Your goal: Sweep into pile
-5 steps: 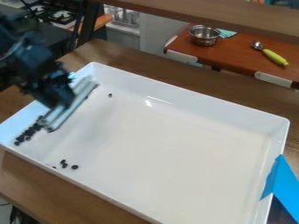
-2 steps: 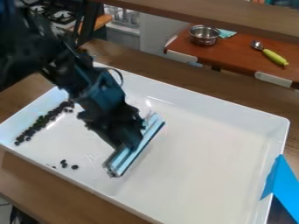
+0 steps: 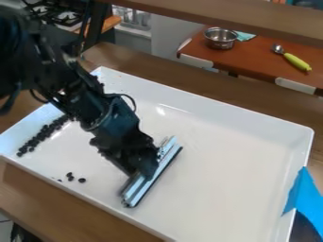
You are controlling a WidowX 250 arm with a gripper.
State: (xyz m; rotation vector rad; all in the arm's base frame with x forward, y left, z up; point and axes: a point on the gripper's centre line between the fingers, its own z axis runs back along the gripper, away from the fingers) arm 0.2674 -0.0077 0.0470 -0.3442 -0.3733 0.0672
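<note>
Small, dark, rounded beads [image 3: 41,135] line the left side of a glossy white rectangular tray [image 3: 233,165], with a few strays [image 3: 71,177] nearer the camera. At center, a black gripper [image 3: 146,166] pinches a long, straight-edged squeegee [image 3: 165,161], now slightly closer to the tray's near side than a moment earlier. At right, beyond the tray, sit a shiny metal pot [image 3: 221,38] and a green-handled scoop [image 3: 295,61]; blue tape [image 3: 306,196] marks the tray's right edge
</note>
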